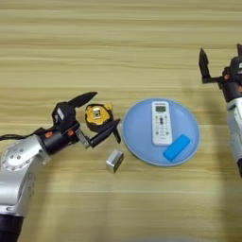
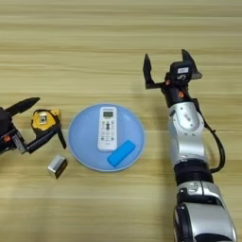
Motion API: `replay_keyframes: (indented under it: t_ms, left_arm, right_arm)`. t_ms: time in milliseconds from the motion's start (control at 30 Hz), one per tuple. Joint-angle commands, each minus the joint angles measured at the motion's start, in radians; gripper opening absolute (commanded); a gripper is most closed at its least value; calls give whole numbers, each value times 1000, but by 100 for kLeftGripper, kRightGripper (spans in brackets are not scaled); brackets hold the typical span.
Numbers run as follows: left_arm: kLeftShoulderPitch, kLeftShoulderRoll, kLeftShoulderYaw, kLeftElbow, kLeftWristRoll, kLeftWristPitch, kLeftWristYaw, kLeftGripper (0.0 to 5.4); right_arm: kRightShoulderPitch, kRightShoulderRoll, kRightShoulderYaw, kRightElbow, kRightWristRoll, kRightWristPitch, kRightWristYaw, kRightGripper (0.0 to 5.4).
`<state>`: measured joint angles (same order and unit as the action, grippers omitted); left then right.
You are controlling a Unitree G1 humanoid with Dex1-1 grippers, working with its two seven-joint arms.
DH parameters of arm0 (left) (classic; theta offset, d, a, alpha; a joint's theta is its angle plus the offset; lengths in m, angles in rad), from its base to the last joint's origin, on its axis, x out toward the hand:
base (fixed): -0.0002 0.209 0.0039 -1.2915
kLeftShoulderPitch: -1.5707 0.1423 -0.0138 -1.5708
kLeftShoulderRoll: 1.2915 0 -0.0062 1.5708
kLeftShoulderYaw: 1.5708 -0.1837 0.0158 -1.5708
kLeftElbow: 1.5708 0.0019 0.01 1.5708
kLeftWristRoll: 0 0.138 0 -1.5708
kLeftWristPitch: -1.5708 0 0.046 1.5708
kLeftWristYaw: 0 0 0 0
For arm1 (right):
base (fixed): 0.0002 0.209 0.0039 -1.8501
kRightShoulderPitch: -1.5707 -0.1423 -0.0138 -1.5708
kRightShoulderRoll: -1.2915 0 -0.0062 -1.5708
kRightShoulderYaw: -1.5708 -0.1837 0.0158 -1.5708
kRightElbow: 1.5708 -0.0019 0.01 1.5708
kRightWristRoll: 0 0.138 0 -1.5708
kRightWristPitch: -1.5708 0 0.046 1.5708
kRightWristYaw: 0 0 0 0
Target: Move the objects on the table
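Two end effectors: our left end effector (image 1: 98,113) spread wide around the tape measure (image 1: 97,116); right end effector (image 2: 166,66) open, at the plate's (image 2: 80,142) two o'clock.

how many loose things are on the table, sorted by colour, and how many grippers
Yellow and black: 1, the tape measure
Silver-grey: 1, the small box
White: 1, the remote
Bright blue: 1, the block
Pale blue: 1, the plate
Total things: 5
Grippers: 2, left gripper and right gripper, both open

left gripper (image 1: 98,115) fingers spread; right gripper (image 2: 166,66) likewise.
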<state>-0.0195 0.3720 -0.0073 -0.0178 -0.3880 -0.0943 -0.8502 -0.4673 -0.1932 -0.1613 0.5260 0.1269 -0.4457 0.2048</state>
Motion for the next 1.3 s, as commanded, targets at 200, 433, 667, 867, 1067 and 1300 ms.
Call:
replay_keyframes:
  t_ms: [200,433,667,867,1067,1300]
  left_arm:
    - [-85,23,-14,121,129,42,93,539]
    - [-115,47,-29,201,186,89,94,539]
    - [-119,48,-12,214,165,128,70,539]
    - [-108,58,-1,198,130,188,44,539]
    - [-107,72,-1,208,144,201,30,539]
    - [-124,87,-26,247,179,191,15,539]
  right_arm:
    - [-16,1,11,-5,1,-10,13,540]
    - [-16,3,15,-8,4,-10,14,540]
    - [-18,5,17,-8,6,-11,17,540]
    - [-18,7,15,-6,5,-11,20,540]
    - [-19,9,15,-5,4,-11,20,540]
    - [-18,12,15,-10,3,-11,18,540]
